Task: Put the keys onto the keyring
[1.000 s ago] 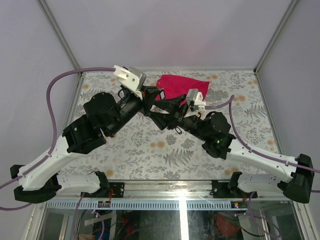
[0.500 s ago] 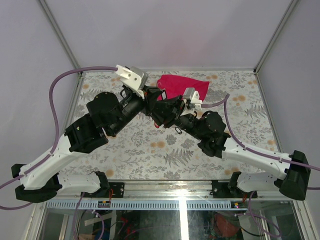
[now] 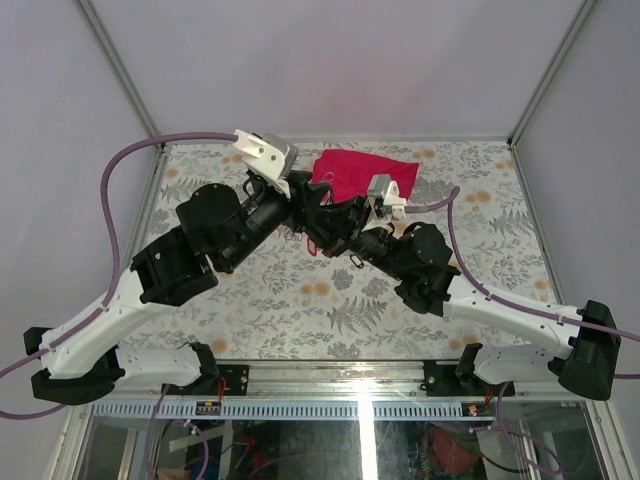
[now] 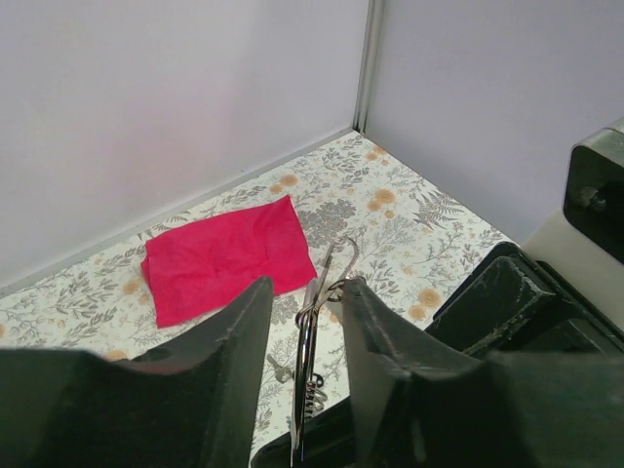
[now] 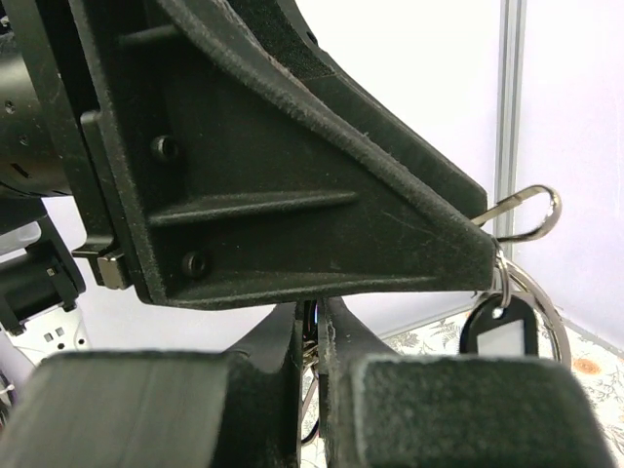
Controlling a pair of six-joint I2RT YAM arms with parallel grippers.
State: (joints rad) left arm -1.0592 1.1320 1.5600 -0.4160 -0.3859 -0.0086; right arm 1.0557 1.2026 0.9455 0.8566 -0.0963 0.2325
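Right pincer (image 5: 312,336) closed on keyring, left pincer (image 4: 304,297) opening.

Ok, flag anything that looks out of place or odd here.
Nothing looks spilled or broken. The red cloth lies rumpled and askew at the far side. The keyring, black tag dangling, hangs in mid-air beside the left gripper, a wire loop jutting out above it.

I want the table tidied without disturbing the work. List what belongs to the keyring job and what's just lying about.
Job:
keyring
black key tag, hanging at the ring

Lying about:
red cloth, flat on the table
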